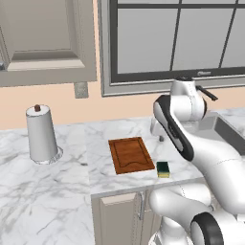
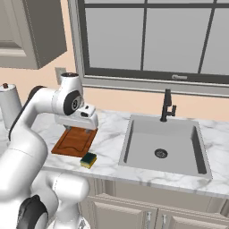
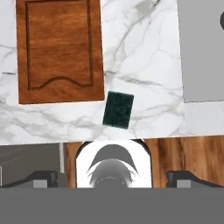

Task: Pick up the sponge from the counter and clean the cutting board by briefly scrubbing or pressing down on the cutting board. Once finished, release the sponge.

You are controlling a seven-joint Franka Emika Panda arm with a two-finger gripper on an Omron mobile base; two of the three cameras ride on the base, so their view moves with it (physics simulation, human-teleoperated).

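Gripper (image 3: pixel 112 175) hovering high above the worktop (image 3: pixel 144 57) with fingers (image 3: pixel 43 178) spread and empty, sponge (image 3: pixel 118 110) lying near the worktop's front edge, just off the cutting board's (image 3: pixel 59 48) front corner.

Cutting board (image 2: pixel 75 139) far edge behind gripper (image 2: pixel 77 120), seemingly

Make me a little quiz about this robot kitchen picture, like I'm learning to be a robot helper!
1. True or false: the sponge lies on the cutting board.
2. What is the gripper holding? A) the sponge B) nothing C) the board
3. Fill in: the paper towel roll stands on the ____.

Key: 1 false, it lies on the counter by the board's corner. 2 B. 3 counter.
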